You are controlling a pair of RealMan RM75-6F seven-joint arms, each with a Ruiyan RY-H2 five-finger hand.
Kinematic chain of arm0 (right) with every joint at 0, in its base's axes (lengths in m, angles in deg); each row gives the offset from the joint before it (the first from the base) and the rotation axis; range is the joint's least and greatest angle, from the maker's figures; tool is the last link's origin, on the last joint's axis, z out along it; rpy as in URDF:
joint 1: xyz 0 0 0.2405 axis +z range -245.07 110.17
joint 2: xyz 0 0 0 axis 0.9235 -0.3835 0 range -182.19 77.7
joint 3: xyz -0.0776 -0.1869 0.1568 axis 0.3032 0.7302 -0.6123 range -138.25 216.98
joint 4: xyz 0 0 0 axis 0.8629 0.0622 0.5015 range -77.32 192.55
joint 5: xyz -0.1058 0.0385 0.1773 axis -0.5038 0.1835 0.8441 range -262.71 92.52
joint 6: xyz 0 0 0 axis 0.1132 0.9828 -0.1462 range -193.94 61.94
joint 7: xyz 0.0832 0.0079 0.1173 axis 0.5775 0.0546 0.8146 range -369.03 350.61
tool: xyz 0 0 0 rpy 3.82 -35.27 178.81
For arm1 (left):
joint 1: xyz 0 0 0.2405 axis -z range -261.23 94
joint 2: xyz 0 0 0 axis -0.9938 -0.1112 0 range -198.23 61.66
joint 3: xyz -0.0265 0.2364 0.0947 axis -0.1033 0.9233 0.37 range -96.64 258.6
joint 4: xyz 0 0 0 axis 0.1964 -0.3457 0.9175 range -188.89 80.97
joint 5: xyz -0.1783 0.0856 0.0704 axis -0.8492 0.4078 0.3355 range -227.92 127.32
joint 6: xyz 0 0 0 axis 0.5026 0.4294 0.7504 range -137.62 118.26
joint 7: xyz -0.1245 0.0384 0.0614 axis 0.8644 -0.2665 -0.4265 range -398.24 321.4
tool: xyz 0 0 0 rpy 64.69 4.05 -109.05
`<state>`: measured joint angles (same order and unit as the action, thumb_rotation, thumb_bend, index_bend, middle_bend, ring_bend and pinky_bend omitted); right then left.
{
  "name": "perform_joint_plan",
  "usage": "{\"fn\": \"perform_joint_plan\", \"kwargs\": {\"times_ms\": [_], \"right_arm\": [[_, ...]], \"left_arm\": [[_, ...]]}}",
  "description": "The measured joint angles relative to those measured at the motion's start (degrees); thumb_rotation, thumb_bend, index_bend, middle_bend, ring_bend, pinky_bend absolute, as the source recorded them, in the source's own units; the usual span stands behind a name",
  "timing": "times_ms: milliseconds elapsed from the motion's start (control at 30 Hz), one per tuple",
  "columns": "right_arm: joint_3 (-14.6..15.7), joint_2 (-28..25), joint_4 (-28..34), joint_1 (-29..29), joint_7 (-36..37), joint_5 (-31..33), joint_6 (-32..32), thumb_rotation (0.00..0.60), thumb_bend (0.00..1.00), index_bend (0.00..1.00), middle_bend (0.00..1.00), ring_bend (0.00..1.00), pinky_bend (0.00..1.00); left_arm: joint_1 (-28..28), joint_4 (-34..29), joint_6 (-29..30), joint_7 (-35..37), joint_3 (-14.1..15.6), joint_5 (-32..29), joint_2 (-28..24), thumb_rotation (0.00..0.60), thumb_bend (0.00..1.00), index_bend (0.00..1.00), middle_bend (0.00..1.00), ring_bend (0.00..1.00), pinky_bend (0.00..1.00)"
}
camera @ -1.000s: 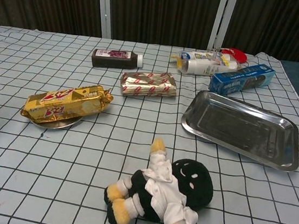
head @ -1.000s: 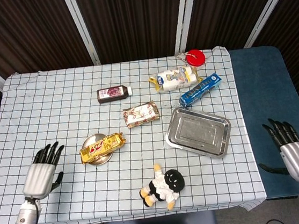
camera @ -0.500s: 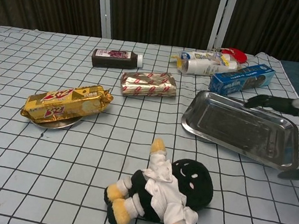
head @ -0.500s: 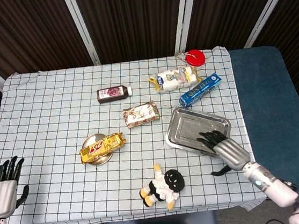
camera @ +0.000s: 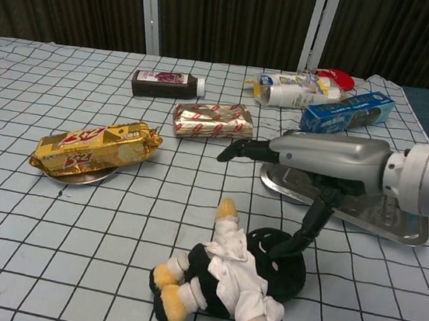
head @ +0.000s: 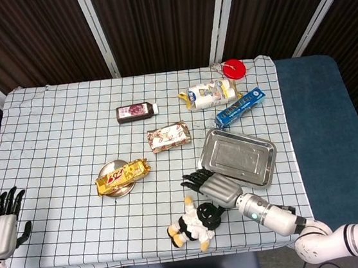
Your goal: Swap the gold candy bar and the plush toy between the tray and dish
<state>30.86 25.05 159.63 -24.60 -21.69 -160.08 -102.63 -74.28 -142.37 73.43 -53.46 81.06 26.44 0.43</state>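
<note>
The gold candy bar [head: 123, 174] [camera: 95, 147] lies across the small round metal dish [head: 117, 189] [camera: 79, 177] at centre left. The metal tray [head: 238, 157] [camera: 403, 224] sits at the right with nothing in it. The black and white plush toy [head: 192, 223] [camera: 227, 279] lies on the cloth near the front edge. My right hand [head: 211, 186] [camera: 318, 158] hovers over the plush toy's head with fingers stretched out flat and the thumb pointing down at the head. It holds nothing. My left hand [head: 0, 223] hovers over the table's front left corner, fingers apart.
A brown bottle [head: 135, 111], a red and white wrapped packet [head: 168, 136], a white pouch [head: 208, 94], a blue box [head: 240, 107] and a red lid [head: 234, 69] lie across the far half of the checked cloth.
My right hand has swung left from over the tray to above the plush toy's head. The left hand has moved left towards the table's left edge. The objects have stayed put.
</note>
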Motion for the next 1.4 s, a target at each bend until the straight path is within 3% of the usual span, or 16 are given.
{"fn": "perform_joint_plan", "kwargs": {"times_ms": [267,500,600,667,767,867,933,1133,1400], "right_arm": [[2.22,1.55,0.69,3.8,-2.23,5.42,4.0,0.6,0.06,0.0,0.0,0.0,0.06],[4.99,5.44,-3.06,7.08,-5.47,10.82,5.27,0.6,0.06,0.01,0.0,0.0,0.06],[5.84,7.29,-4.76,7.7,-6.81,11.81,4.14,0.6,0.06,0.16,0.06,0.06,0.1],[6.18,8.09,-5.33,7.78,-7.47,11.97,2.85,0.6,0.06,0.29,0.21,0.21,0.16],[6.53,9.25,-6.03,7.41,-8.53,11.77,-0.25,0.6,0.06,0.58,0.43,0.46,0.3],[6.71,10.53,-6.68,6.32,-9.61,10.94,-4.81,0.6,0.08,0.8,0.6,0.63,0.43],[6.7,11.42,-7.15,5.17,-10.19,9.98,-8.71,0.6,0.11,0.89,0.67,0.7,0.48],[5.85,11.82,-7.68,0.76,-10.81,7.4,-19.71,0.6,0.12,0.94,0.71,0.73,0.52],[3.67,5.87,-7.99,-5.9,-10.98,8.16,-30.04,0.6,0.12,0.94,0.71,0.73,0.52]], "left_arm": [[0.0,-0.2,-2.46,-0.49,-0.95,-1.9,-0.12,0.6,0.43,0.09,0.0,0.0,0.11],[0.09,-0.72,-4.42,-0.71,-1.69,-3.69,-0.31,0.6,0.43,0.1,0.0,0.0,0.11],[0.09,-0.87,-4.91,-0.4,-1.85,-3.89,-0.53,0.6,0.43,0.1,0.0,0.0,0.11],[0.04,-0.94,-4.97,0.01,-1.98,-3.83,-0.68,0.6,0.43,0.11,0.0,0.0,0.11],[-0.06,-0.98,-4.99,0.42,-2.06,-3.44,-0.84,0.6,0.43,0.11,0.0,0.0,0.11],[-0.1,-1.0,-5.19,0.53,-2.11,-3.33,-0.89,0.6,0.43,0.11,0.0,0.0,0.11],[-0.11,-1.04,-5.34,0.45,-2.12,-3.34,-0.9,0.6,0.43,0.11,0.0,0.0,0.11],[-0.22,-1.25,-5.47,-0.24,-2.19,-3.4,-0.84,0.6,0.43,0.13,0.0,0.0,0.11],[-0.38,-1.8,-5.25,-0.97,-2.18,-2.83,-0.81,0.6,0.43,0.13,0.0,0.0,0.11]]}}
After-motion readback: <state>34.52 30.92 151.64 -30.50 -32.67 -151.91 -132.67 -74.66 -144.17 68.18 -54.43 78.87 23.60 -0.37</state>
